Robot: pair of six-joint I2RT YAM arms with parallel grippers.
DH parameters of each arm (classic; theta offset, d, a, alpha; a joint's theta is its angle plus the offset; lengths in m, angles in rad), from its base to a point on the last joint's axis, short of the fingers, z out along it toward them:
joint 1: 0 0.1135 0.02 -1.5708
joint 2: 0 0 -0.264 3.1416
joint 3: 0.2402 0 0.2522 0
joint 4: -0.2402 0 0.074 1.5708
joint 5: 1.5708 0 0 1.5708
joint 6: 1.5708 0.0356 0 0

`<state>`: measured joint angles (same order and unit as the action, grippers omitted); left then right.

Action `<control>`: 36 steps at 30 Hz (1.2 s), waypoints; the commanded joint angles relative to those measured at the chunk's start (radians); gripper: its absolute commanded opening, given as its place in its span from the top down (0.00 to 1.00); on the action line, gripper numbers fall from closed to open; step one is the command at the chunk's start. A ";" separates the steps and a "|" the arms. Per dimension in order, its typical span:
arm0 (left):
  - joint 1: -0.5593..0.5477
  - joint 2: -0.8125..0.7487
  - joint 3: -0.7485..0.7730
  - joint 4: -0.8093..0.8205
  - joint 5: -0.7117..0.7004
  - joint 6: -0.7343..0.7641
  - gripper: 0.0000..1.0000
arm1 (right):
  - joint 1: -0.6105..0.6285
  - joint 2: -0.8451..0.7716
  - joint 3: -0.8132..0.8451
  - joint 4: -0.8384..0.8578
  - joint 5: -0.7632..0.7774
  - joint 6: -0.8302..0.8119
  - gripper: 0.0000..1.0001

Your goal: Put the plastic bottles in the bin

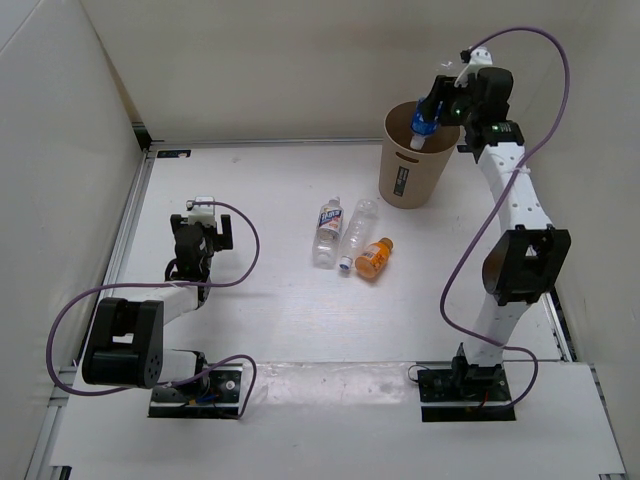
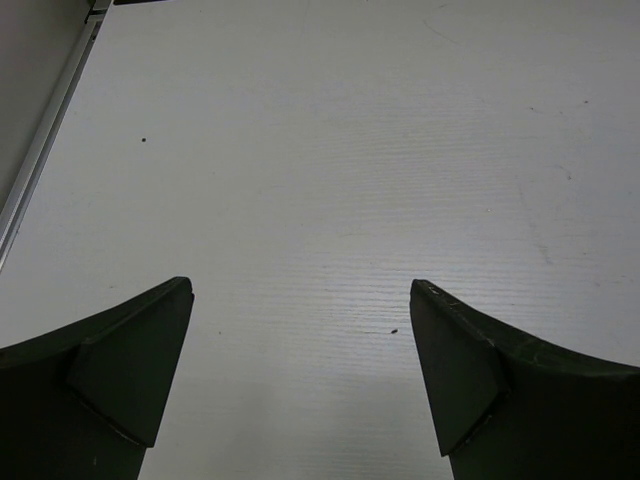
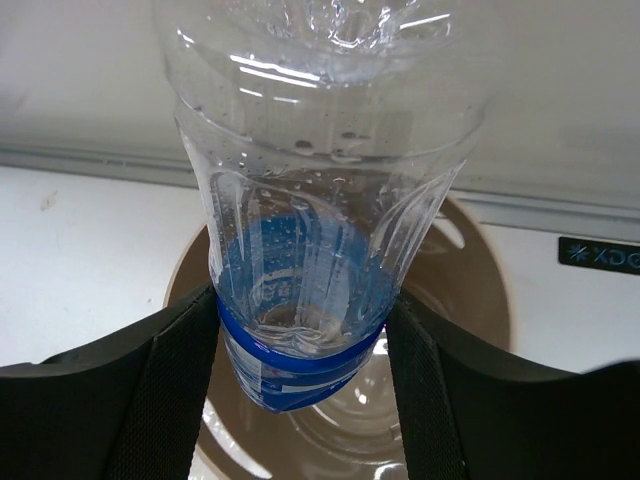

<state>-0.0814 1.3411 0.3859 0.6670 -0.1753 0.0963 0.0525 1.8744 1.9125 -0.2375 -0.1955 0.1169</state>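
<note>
My right gripper [image 1: 428,118] is shut on the clear bottle with a blue label [image 1: 423,128] and holds it over the mouth of the tan bin [image 1: 412,165]. In the right wrist view the bottle [image 3: 310,250] sits between my fingers with the bin's [image 3: 480,300] open inside below it. Three bottles lie on the table: the white red-blue labelled one [image 1: 327,230], the plain clear one with a blue cap [image 1: 355,233] and the short orange one [image 1: 374,257]. My left gripper [image 1: 205,226] is open and empty at the left; its view shows only bare table [image 2: 300,200].
White walls close the table at the back and left. A metal rail [image 1: 125,235] runs along the left edge. The right arm's purple cable [image 1: 555,80] loops above the bin.
</note>
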 commanded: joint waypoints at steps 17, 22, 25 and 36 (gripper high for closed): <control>0.003 -0.007 -0.010 0.029 0.000 -0.006 0.00 | -0.003 -0.058 0.025 -0.043 0.028 -0.065 0.10; 0.005 -0.007 -0.012 0.031 0.000 -0.006 0.00 | -0.020 -0.067 0.100 -0.020 0.036 -0.071 0.10; 0.003 -0.008 -0.013 0.031 0.002 -0.006 0.00 | -0.026 -0.110 0.105 -0.005 0.028 -0.072 0.10; 0.006 -0.007 -0.013 0.032 0.003 -0.006 0.00 | -0.088 -0.441 -0.337 -0.031 -0.614 -0.321 0.10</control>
<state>-0.0811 1.3411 0.3855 0.6815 -0.1753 0.0967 -0.0074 1.4868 1.6535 -0.2451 -0.5152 -0.0448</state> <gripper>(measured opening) 1.000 0.904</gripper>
